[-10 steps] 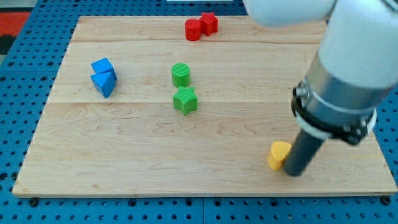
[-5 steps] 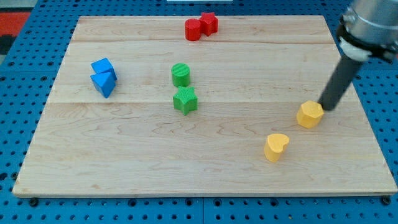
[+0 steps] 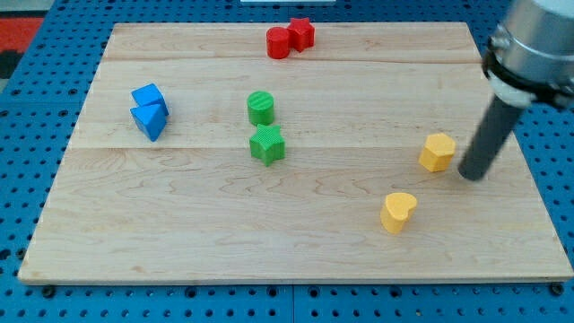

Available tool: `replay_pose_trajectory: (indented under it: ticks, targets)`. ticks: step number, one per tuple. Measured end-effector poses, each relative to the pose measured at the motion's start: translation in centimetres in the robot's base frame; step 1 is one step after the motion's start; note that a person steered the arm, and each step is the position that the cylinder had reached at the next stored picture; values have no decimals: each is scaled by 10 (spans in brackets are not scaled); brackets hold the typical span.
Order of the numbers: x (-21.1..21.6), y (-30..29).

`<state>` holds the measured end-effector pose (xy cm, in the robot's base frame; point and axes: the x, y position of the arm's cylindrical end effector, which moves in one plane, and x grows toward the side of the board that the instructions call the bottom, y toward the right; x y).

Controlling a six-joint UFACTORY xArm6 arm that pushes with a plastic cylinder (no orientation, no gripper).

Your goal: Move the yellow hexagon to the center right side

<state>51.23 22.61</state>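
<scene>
Yellow hexagon (image 3: 437, 152) is what I care about here, and it sits on the right half of the wooden board (image 3: 179, 233), roughly mid-height. This arm carries no claw at all, only a straight dark rod, so I have no jaw state to report.

Working from the view's bottom upward: nearest the lower edge is the yellow heart-shaped block (image 3: 397, 212), lying alone, below and to the left of the hexagon and clearly apart from it. Next up is the hexagon itself, and just beside it on the view's right is my tip (image 3: 470, 175). I can see a narrow strip of bare wood between the rod and the block, so they look close but not touching. The rod rises from there, leaning toward the view's upper right corner, where the pale arm housing (image 3: 534, 40) cuts into frame.

Further back, near the middle of the board, the green star-like block (image 3: 266, 144) sits directly below the green cylinder (image 3: 261, 108), with a small gap between them. Over on the view's left, the blue cube (image 3: 148, 96) and the blue triangular block (image 3: 150, 120) are pressed together. At the far edge, top centre, the red cylinder (image 3: 279, 42) touches the red star-like block (image 3: 301, 33).
</scene>
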Motion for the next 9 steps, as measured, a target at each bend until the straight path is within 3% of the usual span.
replay_pose_trajectory:
  ticks: [1, 3, 5, 7, 9]
  targets:
    - [-5, -18]
    - [-67, 6]
    - [-43, -46]
    - [-86, -20]
    - [-103, -87]
